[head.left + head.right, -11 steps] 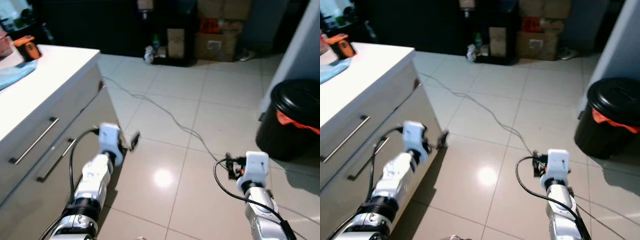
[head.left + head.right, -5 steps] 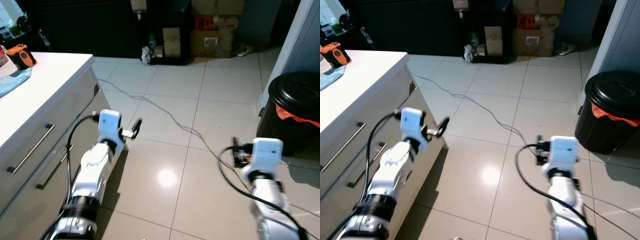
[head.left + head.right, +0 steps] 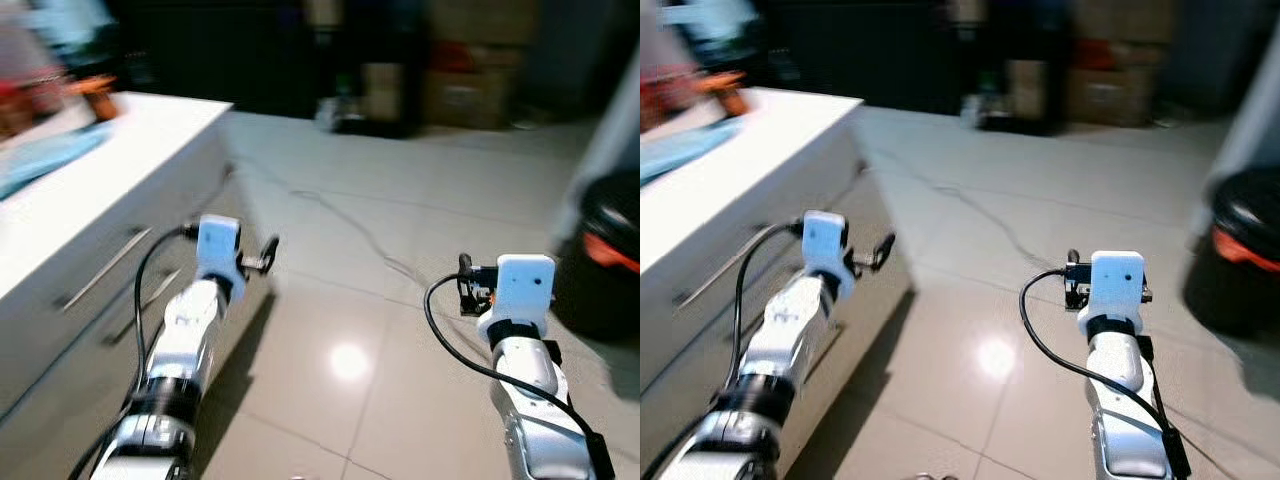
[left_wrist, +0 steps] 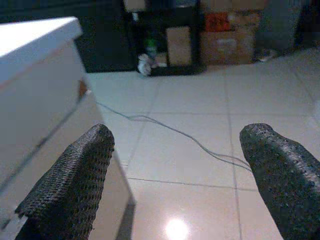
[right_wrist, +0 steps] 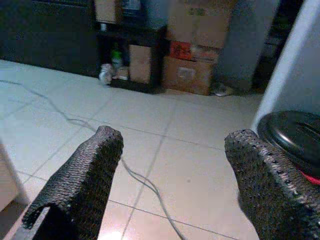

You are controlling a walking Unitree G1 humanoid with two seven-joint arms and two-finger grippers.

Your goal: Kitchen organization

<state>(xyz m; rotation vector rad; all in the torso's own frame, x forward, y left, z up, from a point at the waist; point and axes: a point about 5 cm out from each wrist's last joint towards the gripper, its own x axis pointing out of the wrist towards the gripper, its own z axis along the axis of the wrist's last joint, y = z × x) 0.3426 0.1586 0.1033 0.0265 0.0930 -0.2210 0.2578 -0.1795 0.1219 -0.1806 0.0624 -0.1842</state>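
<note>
Both arms are held out over the tiled floor with nothing between the fingers. My left gripper (image 3: pixel 266 254) is open beside the front corner of a white counter (image 3: pixel 130 150); in the left wrist view its fingertips (image 4: pixel 85 160) stand wide apart. My right gripper (image 3: pixel 466 284) is open too, out over the floor near a black bin (image 3: pixel 612 270). On the counter's far end lie an orange object (image 3: pixel 97 95) and a light blue cloth (image 3: pixel 45 165), both blurred.
The counter has drawers with bar handles (image 3: pixel 100 268). A thin cable (image 3: pixel 335 210) runs across the floor tiles. Cardboard boxes (image 5: pixel 200 30) and a dark shelf (image 5: pixel 131 50) stand against the far wall. The head views are blurred.
The whole picture has shifted right and blurred, so the camera has turned left. Both arms keep about the same pose, and both grippers stay open.
</note>
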